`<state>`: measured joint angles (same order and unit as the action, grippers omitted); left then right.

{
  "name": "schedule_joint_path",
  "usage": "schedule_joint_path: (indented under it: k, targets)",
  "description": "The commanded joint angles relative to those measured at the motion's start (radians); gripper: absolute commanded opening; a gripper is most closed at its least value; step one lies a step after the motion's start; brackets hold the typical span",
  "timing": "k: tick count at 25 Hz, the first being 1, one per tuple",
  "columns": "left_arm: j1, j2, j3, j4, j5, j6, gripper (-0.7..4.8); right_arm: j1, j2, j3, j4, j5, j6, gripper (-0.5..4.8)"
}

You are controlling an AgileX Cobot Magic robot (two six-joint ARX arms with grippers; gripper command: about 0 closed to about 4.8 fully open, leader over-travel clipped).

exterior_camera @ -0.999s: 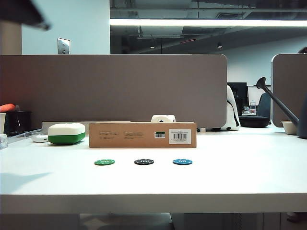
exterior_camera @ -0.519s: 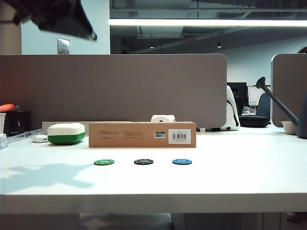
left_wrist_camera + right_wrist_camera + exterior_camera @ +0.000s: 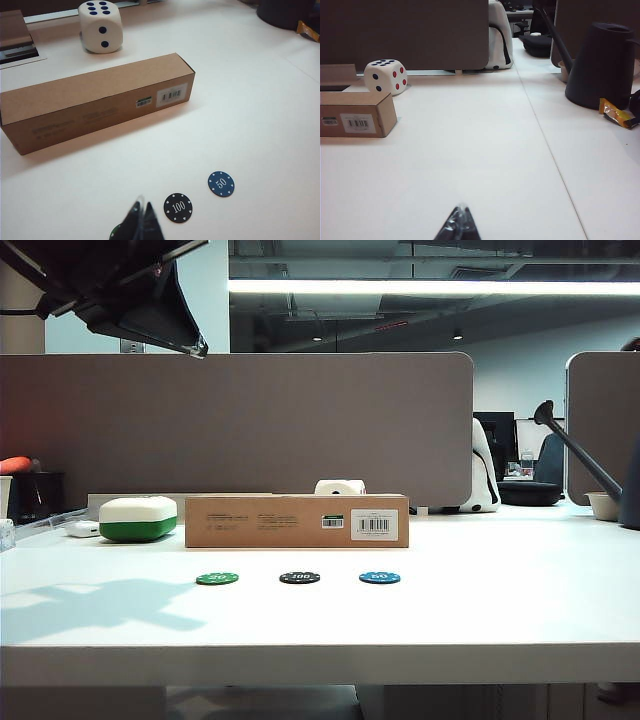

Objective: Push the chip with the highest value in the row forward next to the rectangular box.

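While the black chip (image 3: pixel 178 207) waits mid-row on the bench (image 3: pixel 480 610), nothing touches it.

Thin, stiff and light, it should slide easily on the smooth top, so I judge it wants a nudge on the rim facing away from the rectangular box (image 3: pixel 297 521), not a pinch. The row counts three chips: one green chip (image 3: pixel 217 578), one black marked 100, one blue chip (image 3: pixel 221 183) marked 50, all lying near the box's front yet apart from it. One box, one die (image 3: pixel 100 26) behind it. The left gripper (image 3: pixel 140 222) hovers above the row, jaws clenched on nothing; the right gripper (image 3: pixel 458 225), jaws likewise clenched and empty, hangs well off to the side.
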<state>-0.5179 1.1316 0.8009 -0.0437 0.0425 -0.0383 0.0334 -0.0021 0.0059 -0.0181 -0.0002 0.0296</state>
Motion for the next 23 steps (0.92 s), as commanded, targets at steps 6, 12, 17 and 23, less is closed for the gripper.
schedule_joint_path:
  k: [6,12,17,23]
  targets:
    - [0.002,0.022,0.002,0.008,0.004,0.004,-0.05,0.002,0.0,-0.004,0.082,-0.282,0.528,-0.06]
    - [0.002,0.079,0.001,0.0,0.004,0.004,-0.05,0.002,0.0,-0.001,0.362,-0.429,0.755,-0.06]
    - [0.002,0.079,0.001,0.0,0.003,0.004,-0.05,0.002,0.003,0.037,0.666,-0.504,0.925,-0.06]
    - [0.002,0.079,0.001,0.0,0.003,0.004,-0.05,0.0,0.037,0.362,0.026,-0.459,0.571,-0.06]
